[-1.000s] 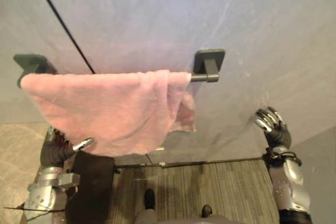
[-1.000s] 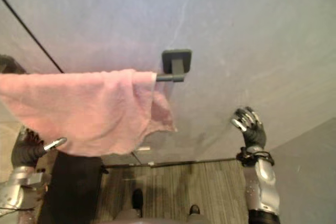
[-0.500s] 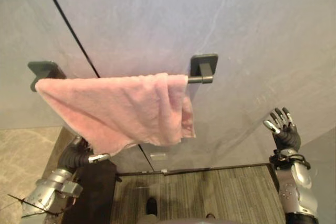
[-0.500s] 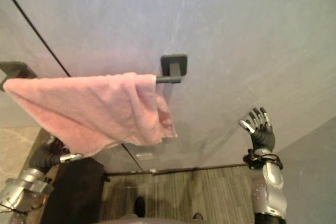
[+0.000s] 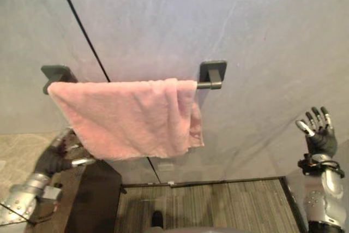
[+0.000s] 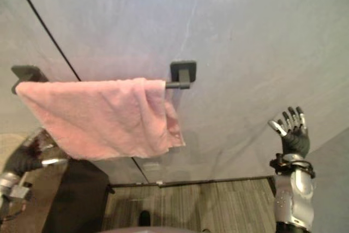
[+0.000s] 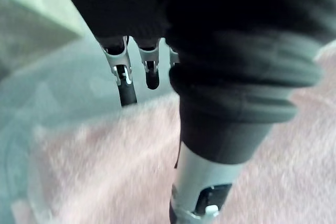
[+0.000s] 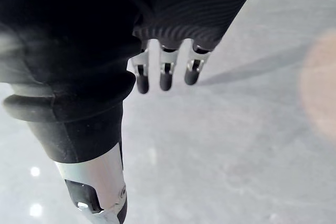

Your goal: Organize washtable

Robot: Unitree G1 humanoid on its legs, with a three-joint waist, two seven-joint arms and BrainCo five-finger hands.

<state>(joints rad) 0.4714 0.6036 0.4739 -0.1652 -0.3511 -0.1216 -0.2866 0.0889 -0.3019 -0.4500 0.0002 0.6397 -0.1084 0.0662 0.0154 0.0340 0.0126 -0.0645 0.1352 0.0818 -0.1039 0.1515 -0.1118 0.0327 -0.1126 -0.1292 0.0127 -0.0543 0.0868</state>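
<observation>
Pink towel [image 5: 131, 115] hangs draped over the dark wall bar [image 5: 204, 85], spread along most of it, bunched in a fold toward the right bracket, lower hem uneven. Left robot hand [image 5: 54, 159] sits just below the towel's lower left corner, fingers relaxed and grasping nothing. Right robot hand [image 5: 318, 135] is raised with fingers straight before the grey wall [image 5: 262, 36], well apart from the towel. Judgement: hanging looks done, and only evening out the bunched right end may be left.
</observation>
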